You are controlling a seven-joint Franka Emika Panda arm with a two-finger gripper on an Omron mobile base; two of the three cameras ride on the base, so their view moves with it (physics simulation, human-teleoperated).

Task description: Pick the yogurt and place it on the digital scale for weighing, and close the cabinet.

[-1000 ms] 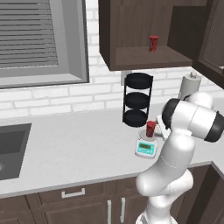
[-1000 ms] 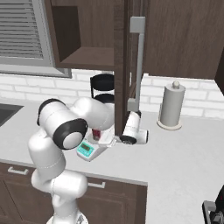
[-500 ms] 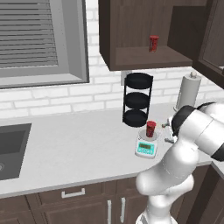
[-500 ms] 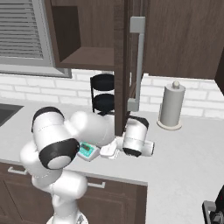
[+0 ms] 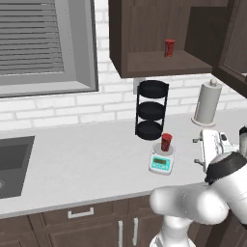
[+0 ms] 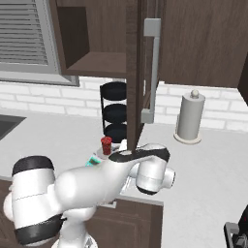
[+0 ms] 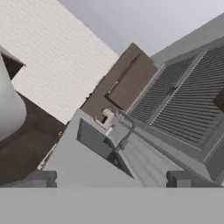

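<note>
The yogurt (image 5: 166, 142), a small red cup, stands upright on the digital scale (image 5: 161, 163) on the counter; the right base view has the yogurt (image 6: 106, 144) beside the open door's edge. My gripper (image 5: 196, 151) hangs to the right of the scale, apart from the cup, open and empty. In the hand view the fingertips (image 7: 43, 178) stand wide apart with nothing between them. The cabinet (image 5: 159, 65) stands open, its door (image 6: 135, 72) swung out edge-on with a long bar handle (image 6: 152, 68). Another red container (image 5: 169, 48) sits on the cabinet shelf.
A black three-tier stand (image 5: 150, 108) stands behind the scale, and a paper towel roll (image 5: 207, 101) sits to the right by the wall. A sink (image 5: 12, 164) lies at the counter's left under a window with blinds. Brown drawers run below the counter.
The hand has drawn away from the yogurt, moving right and toward the counter's front. The cup stays on the scale. The jaws remain wide.
</note>
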